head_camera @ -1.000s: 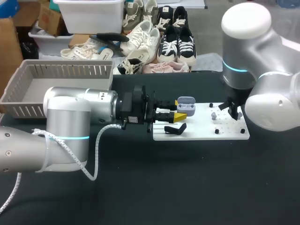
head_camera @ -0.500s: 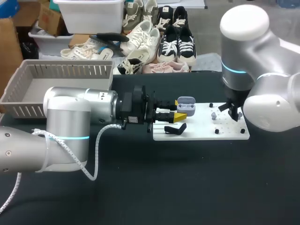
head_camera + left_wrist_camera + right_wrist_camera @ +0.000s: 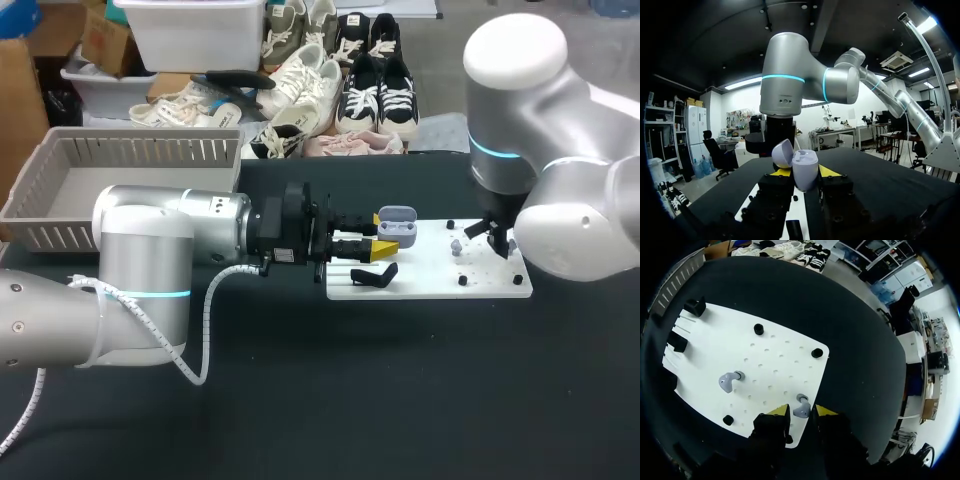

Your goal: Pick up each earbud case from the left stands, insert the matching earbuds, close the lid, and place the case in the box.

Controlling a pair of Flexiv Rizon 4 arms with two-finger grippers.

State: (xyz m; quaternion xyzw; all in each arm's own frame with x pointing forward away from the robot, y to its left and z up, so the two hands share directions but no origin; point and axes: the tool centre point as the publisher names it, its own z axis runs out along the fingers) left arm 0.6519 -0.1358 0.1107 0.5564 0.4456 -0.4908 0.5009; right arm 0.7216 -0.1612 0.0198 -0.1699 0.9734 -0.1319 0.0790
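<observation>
My left gripper point(image 3: 388, 232) is shut on a lilac earbud case point(image 3: 398, 225), held over the left end of the white board point(image 3: 430, 272). In the left wrist view the case point(image 3: 805, 169) sits between the yellow fingertips point(image 3: 782, 172) with its lid point(image 3: 783, 152) swung open. My right gripper point(image 3: 497, 240) points down at the board's far right. One lilac earbud point(image 3: 801, 410) stands on its peg between the right gripper's point(image 3: 801, 412) tips, with thin gaps on both sides. A second earbud point(image 3: 727, 381) stands further left.
A black stand point(image 3: 375, 275) lies on the board's left end, and small black pegs point(image 3: 758, 329) dot the board. The grey slatted basket point(image 3: 120, 190) stands at the far left of the black table.
My right gripper's fingers have narrowed around the earbud, and that arm has shifted slightly left. The left arm and the case have not moved.
</observation>
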